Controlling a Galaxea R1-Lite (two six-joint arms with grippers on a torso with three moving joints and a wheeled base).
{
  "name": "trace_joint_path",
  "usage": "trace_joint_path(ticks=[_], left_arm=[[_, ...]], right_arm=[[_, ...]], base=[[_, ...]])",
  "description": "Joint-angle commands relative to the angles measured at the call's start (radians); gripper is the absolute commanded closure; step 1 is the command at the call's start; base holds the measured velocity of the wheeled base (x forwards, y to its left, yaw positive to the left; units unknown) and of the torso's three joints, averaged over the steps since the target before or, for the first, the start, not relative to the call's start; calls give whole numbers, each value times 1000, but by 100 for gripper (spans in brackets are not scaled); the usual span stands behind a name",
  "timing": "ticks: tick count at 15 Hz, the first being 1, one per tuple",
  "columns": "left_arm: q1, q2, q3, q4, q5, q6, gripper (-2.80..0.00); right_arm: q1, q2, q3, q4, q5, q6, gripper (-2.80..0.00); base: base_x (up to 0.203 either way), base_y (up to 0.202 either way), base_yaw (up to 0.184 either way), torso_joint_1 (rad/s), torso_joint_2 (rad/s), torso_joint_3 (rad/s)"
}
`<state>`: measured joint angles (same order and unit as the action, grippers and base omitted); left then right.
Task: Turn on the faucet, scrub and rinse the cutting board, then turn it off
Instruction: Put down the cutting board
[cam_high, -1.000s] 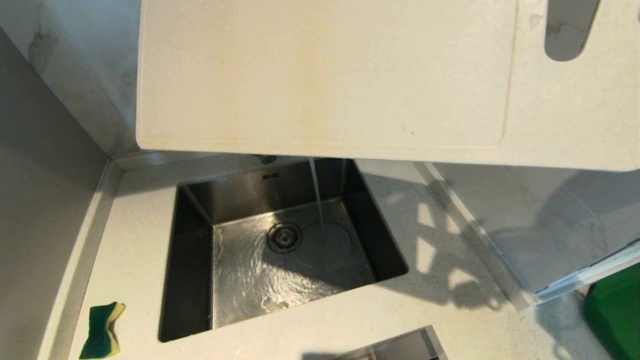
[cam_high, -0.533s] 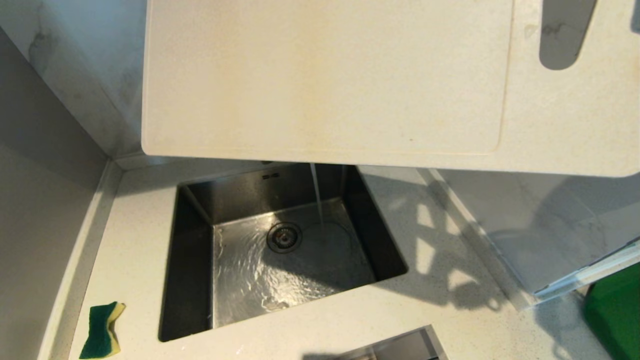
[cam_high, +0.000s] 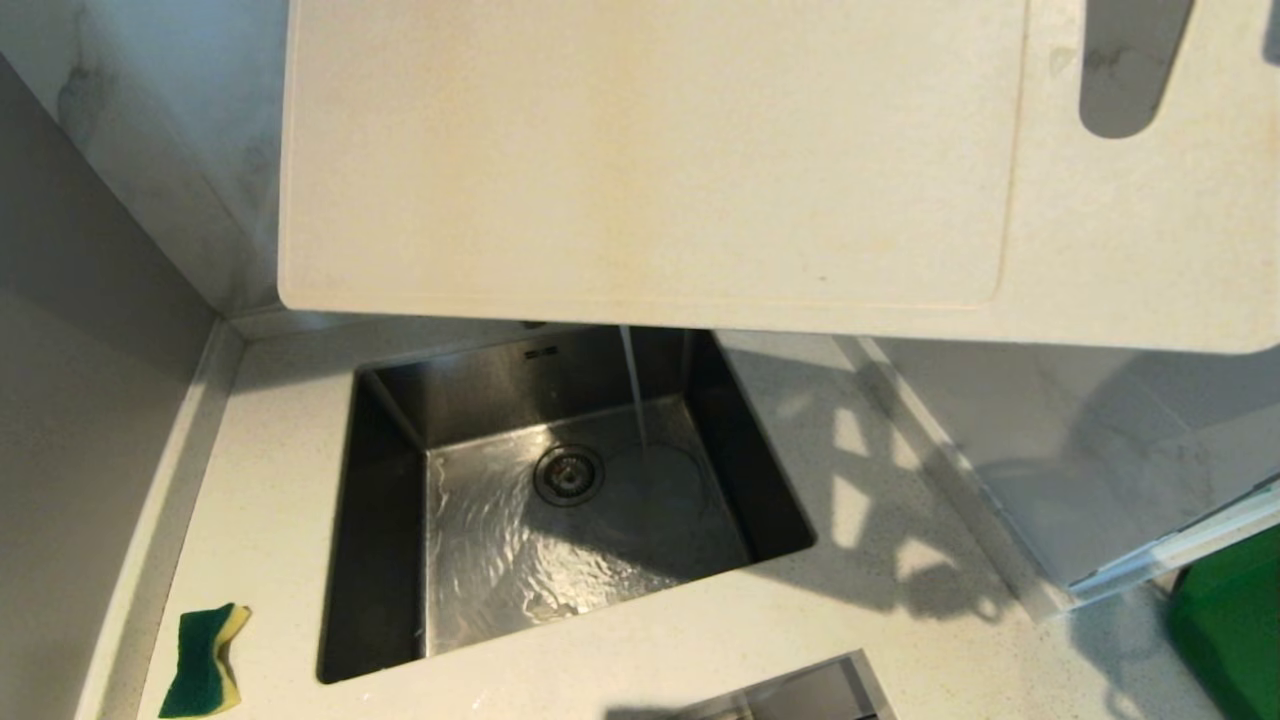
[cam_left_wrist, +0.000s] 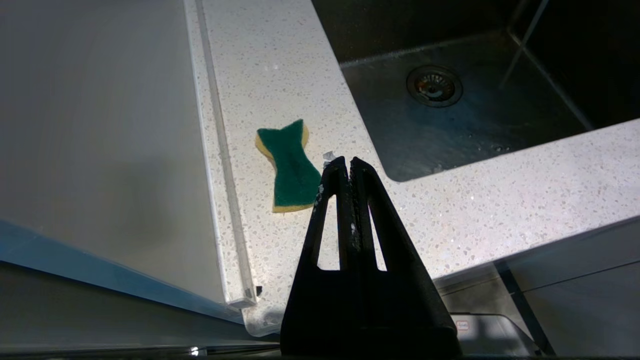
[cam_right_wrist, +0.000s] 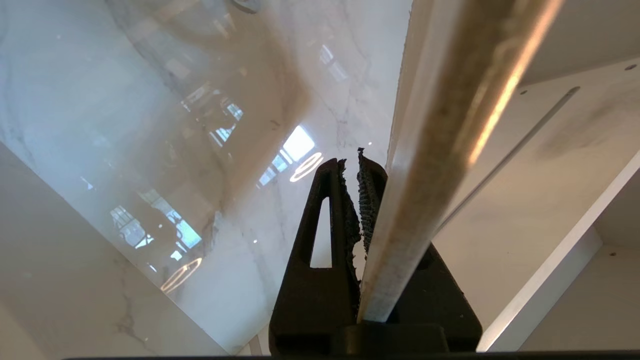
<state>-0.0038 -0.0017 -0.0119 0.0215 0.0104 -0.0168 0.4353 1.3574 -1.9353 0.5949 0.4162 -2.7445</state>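
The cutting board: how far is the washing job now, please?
Done: water runs into the sink, so the faucet is on. In hand: the right end effector grips the cutting board by its edge, holding it raised above the sink, not under the stream. The left end effector is shut and empty near the sponge lying on the countertop. Left: rinsing, then turning the faucet off.

No lettering, number or brand could be read anywhere. A small dark mark (cam_high: 541, 353) stood on the back wall of the sink (cam_high: 385, 520), too small to make out. In the left wrist view a small white label with a red spot (cam_left_wrist: 462, 325) sat on a light grey object down by the floor, beyond the closed jaws' base and off to one side, its print too fine to tell.
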Motion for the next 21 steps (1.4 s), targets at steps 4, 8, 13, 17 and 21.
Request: trace_joint_path(ticks=[4,8,13,17,21], left_arm=[[5,2,12,-20,-4,28,0],[5,0,12,-23,-9,28,0],[5,0,12,-23,-9,28,0],[5,0,13,-23,-9,28,0],[5,0,12,-23,-9,28,0]], right_arm=[[0,-9,-1,3,3,-16,0],[0,-23,3,3,4,-16,0],[2,-25,1,3,37,-16,0],[2,-41,1,2,42,-16,0],[2,-58,-11,-13,35,-16,0]], base=[[0,0,0,0,0,0],[0,0,0,0,0,0],[0,0,0,0,0,0],[0,0,0,0,0,0],[0,0,0,0,0,0]])
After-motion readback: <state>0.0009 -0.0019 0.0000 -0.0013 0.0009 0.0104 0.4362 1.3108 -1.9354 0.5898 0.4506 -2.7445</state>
